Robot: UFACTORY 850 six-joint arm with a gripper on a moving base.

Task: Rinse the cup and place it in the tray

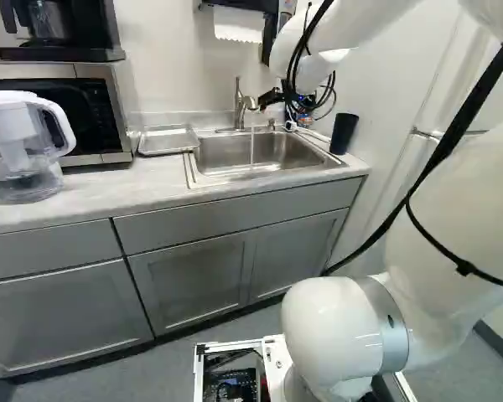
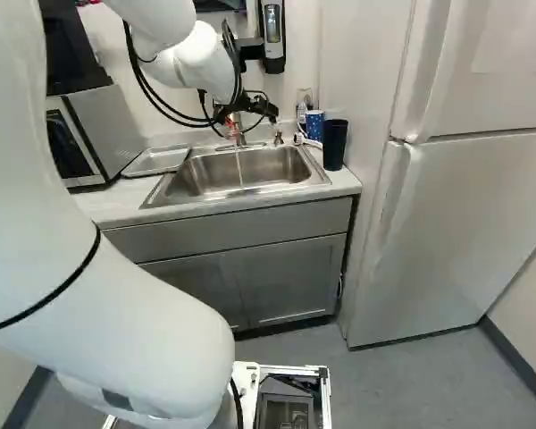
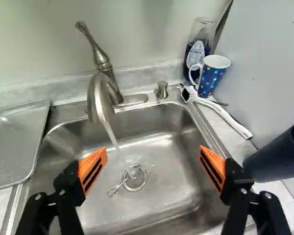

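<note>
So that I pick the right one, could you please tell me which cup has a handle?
The dotted blue cup, beside the bottle; the plain dark cup shows no handle.

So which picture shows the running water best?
The wrist view: it looks down on the water running from the faucet towards the drain. The left and right base views show only a thin stream falling into the sink.

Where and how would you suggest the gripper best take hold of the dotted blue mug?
I'd pinch the mug by its sink-side rim from above, one finger inside: its mouth opens upward, the handle juts out on the tap side, the bottle crowds it behind, and the brush lies low beside its foot.
</note>
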